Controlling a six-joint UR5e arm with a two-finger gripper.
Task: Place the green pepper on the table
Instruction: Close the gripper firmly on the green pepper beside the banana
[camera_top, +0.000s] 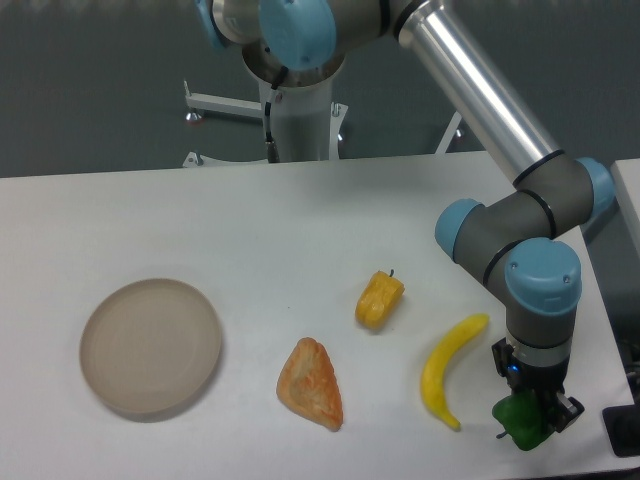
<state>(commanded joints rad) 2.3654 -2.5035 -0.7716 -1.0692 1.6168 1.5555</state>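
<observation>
The green pepper (517, 421) is a small glossy dark-green lump toward the front right of the white table (250, 220). My gripper (530, 420) points down at a slant over it, and its dark fingers stand on either side of the pepper. I cannot tell whether the pepper touches the tabletop or is above it. The fingers look closed against the pepper, though the wrist hides part of it.
A yellow banana (446, 368) lies just left of the gripper. A yellow-orange pepper (379, 298) and an orange pastry-like wedge (311, 384) lie mid-table. A round beige plate (150, 346) sits at the left. The table's right edge is close to the gripper.
</observation>
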